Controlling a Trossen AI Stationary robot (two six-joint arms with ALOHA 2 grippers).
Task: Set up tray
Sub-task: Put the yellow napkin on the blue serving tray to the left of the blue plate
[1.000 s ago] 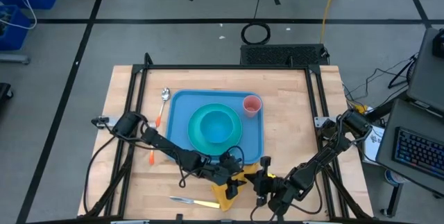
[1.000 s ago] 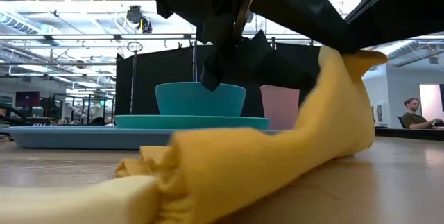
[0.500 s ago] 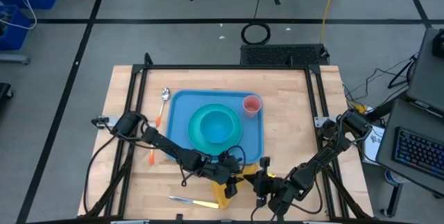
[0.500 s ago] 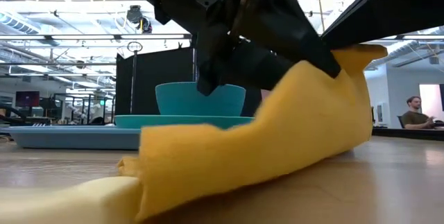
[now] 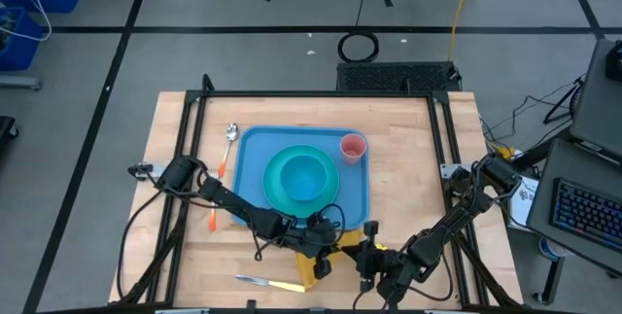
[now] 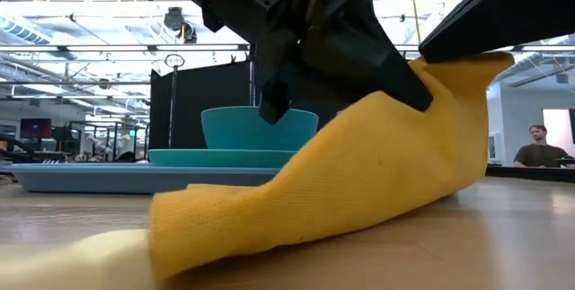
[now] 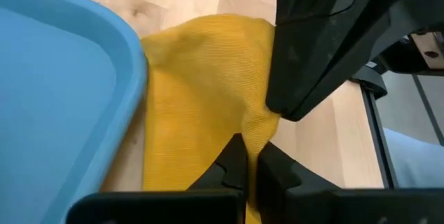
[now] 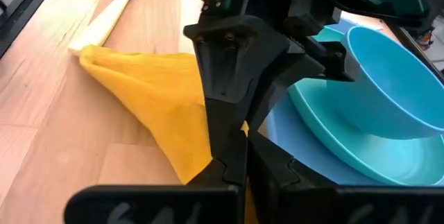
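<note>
The tray [image 5: 255, 149] lies near the middle of the table [image 5: 408, 178], with a plate [image 5: 277, 186] on it and a bowl [image 5: 304, 174] sitting on the plate. A cup [image 5: 352, 147] stands in the tray's far right corner. Left of the tray, on the table, lie a spoon [image 5: 231, 133] and, nearer the front, a fork [image 5: 213, 219]. Just before the tray's front rim a cloth [image 5: 318, 265] is bunched on the table, lifted at one end (the left claw [image 5: 326, 256] and right claw [image 5: 363, 254] both pinch it there, close together). A knife [image 5: 271, 282] lies left of the cloth, near the table's front edge.
</note>
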